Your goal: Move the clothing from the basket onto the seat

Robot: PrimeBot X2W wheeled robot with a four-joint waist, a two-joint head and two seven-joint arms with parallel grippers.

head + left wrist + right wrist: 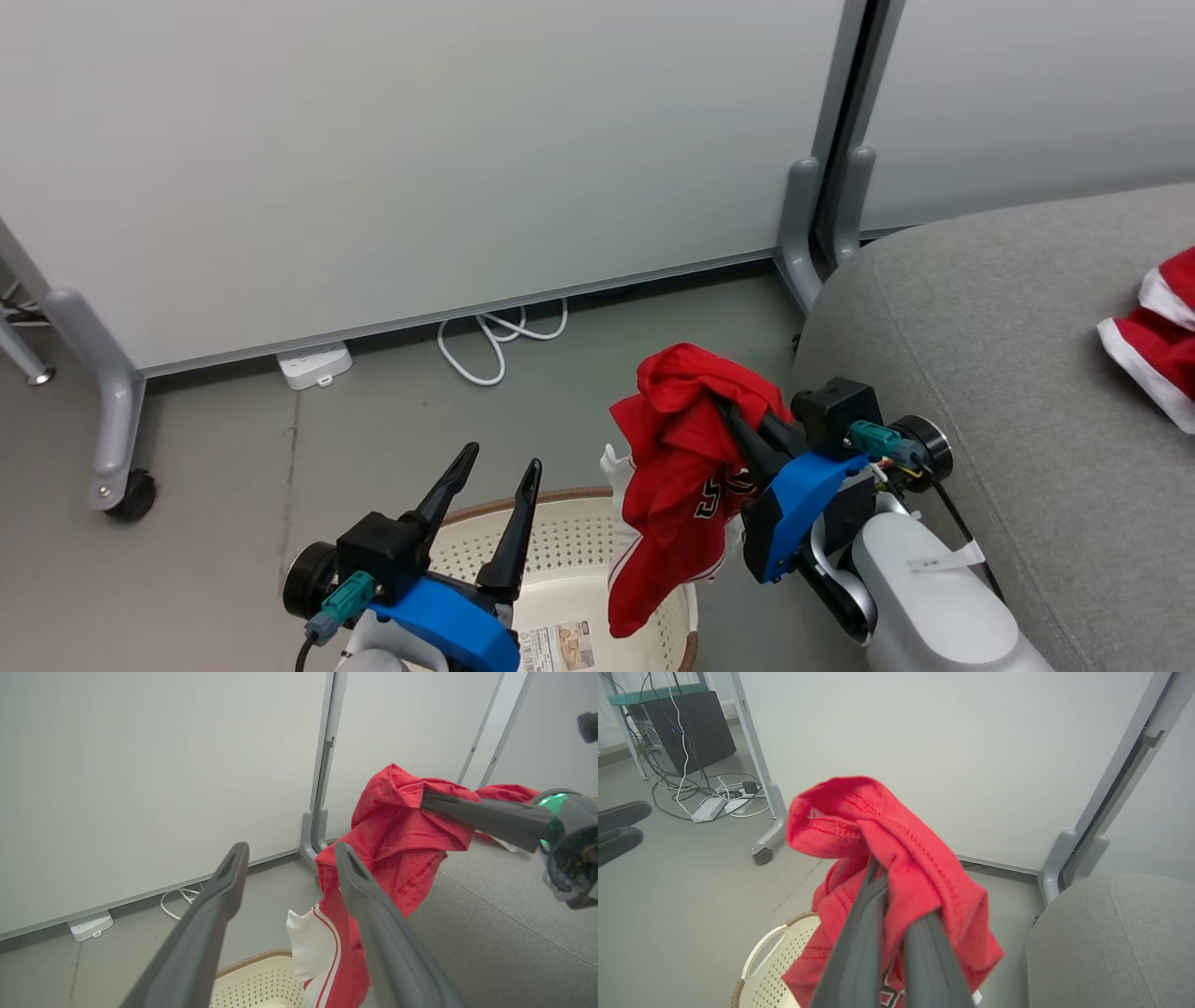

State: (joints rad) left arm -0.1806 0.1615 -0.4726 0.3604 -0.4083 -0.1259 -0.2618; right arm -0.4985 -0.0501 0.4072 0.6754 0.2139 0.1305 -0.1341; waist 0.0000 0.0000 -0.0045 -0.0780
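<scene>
My right gripper (726, 408) is shut on a red jersey (681, 485) with dark printed numbers and white trim, which hangs in the air above the right end of the cream perforated basket (560, 560). That jersey (896, 858) drapes over the shut fingers (859, 933) in the right wrist view. My left gripper (500, 459) is open and holds nothing, above the basket's left part. The jersey (397, 840) shows just right of its fingers (219, 891) in the left wrist view. Another red garment with white trim (1158, 336) lies on the grey seat (1008, 373) at the right.
White partition panels on grey wheeled feet (117, 439) stand behind. A white power strip (315, 364) and looped white cable (495, 341) lie on the grey floor. A dark computer case with cables (682, 723) stands at the far left in the right wrist view.
</scene>
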